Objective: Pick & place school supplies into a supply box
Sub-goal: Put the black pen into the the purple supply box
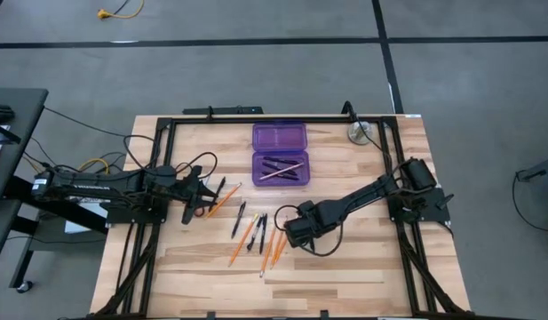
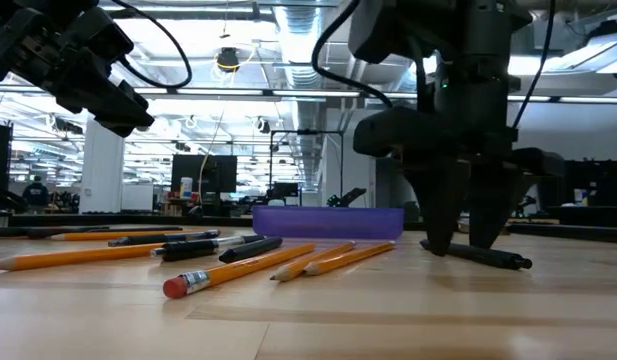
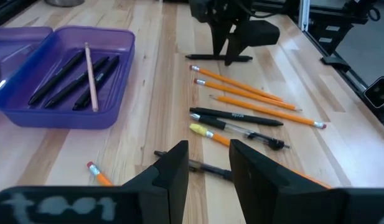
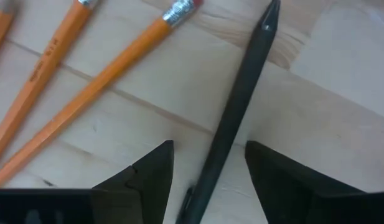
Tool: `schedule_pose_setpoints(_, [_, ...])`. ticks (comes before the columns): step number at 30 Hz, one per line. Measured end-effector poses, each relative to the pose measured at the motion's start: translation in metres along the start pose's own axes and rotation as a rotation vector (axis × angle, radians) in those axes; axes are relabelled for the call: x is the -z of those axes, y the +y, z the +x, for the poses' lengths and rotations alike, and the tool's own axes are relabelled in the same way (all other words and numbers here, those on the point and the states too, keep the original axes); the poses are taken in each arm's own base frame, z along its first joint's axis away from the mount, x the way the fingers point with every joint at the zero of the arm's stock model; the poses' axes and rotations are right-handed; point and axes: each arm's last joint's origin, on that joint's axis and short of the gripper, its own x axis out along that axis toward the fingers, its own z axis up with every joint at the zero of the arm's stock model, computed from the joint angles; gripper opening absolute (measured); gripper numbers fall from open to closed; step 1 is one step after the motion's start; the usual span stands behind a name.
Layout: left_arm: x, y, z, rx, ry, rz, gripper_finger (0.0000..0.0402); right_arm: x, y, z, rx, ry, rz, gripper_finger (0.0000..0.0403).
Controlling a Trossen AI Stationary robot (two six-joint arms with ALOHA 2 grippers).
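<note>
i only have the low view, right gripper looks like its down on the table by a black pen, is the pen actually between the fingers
Observer: Yes. In the right wrist view the black pen runs through the gap of the open right gripper, not yet pinched.
Operator: ok whats in the box, i just see a purple edge
Observer: From above, the purple box lies open; the half nearer the pencils holds several dark pens and one pale pencil.
Operator: and the left arm
Observer: The left gripper hangs open over a dark pen at the left end of the loose pencils.
</note>
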Motion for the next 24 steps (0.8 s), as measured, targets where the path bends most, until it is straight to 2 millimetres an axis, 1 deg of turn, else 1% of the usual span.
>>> schedule_pose_setpoints(4, [-0.0001, 0.0001, 0.0001, -0.001, 0.0, 0.0, 0.0105, -0.0006, -0.0015, 0.0004, 0.012, 0.009, 0.004, 0.0181])
schedule_pose_setpoints(7, [-0.0001, 0.0001, 0.0001, -0.001, 0.0, 0.0, 0.0105, -0.0005, -0.0027, -0.0016, 0.012, 0.005, 0.004, 0.0158])
schedule_pose_setpoints(19, [0.0006, 0.0001, 0.0001, -0.001, 0.006, 0.006, 0.0105, -0.0003, -0.0049, -0.0027, 0.024, -0.001, 0.012, 0.0018])
schedule_pose_setpoints(21, [0.0006, 0.0001, 0.0001, -0.002, 0.007, 0.006, 0.0105, -0.0003, -0.0049, -0.0028, 0.023, -0.001, 0.012, 0.001])
schedule_pose_setpoints(24, [0.0006, 0.0001, 0.0001, -0.001, 0.007, 0.006, 0.0105, -0.0003, -0.0048, -0.0028, 0.022, -0.001, 0.028, 0.0022])
